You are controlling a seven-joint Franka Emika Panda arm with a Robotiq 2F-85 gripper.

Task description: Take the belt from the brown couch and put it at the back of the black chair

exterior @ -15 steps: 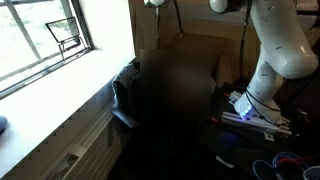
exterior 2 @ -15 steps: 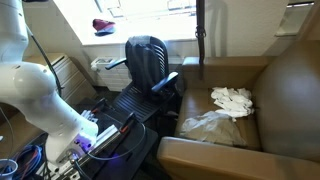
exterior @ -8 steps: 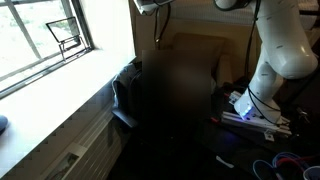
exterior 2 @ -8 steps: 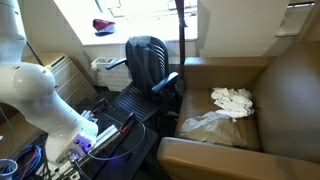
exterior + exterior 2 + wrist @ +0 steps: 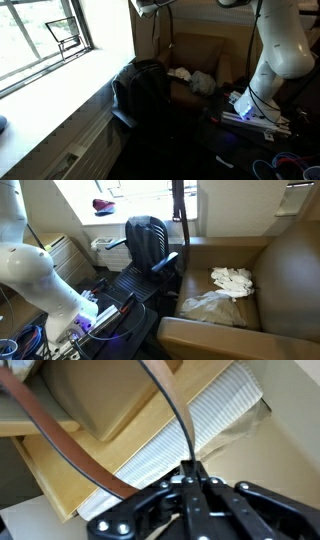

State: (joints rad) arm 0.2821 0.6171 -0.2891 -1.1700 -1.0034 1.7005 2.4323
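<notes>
My gripper is shut on a brown belt, which loops away from the jaws in the wrist view. In both exterior views the belt hangs down from the top of the frame, in the air above the gap between the black chair and the brown couch. The gripper is at the top edge, above the chair and in front of the couch. The belt's lower end hangs level with the top of the chair's back.
White cloths lie on the couch seat. The robot's white arm and base stand beside cables and a lit device. A window sill and a radiator run behind the chair.
The gripper has carried the hanging belt sideways from over the couch toward the black chair. The move was larger at first, then small.
</notes>
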